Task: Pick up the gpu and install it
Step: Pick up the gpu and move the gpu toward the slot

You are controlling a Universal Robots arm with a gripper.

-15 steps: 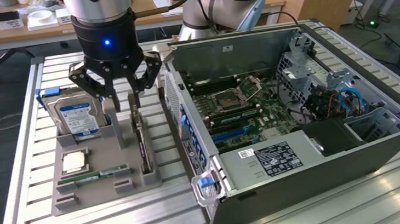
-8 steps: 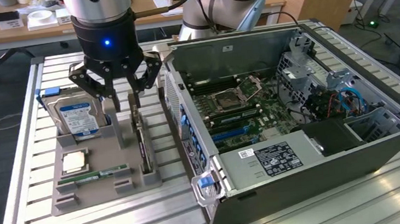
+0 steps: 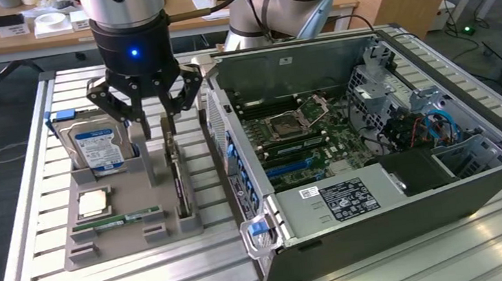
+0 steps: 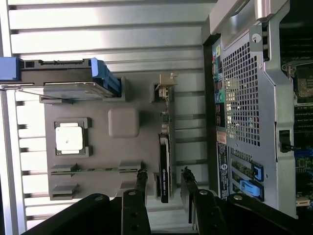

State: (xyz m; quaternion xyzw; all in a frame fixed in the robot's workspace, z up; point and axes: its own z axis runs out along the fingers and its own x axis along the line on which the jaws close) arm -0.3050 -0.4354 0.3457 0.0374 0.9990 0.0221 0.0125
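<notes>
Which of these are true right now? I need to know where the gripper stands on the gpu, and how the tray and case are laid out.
1. The gripper is open, with its fingers still above the gpu. True.
2. The gpu is already seated inside the computer. False: it stands on edge in the grey tray.
3. The hard drive lies flat on the tray. False: it stands upright in its holder.
4. The computer case lies with its side open, to the exterior view's right of the tray. True.
</notes>
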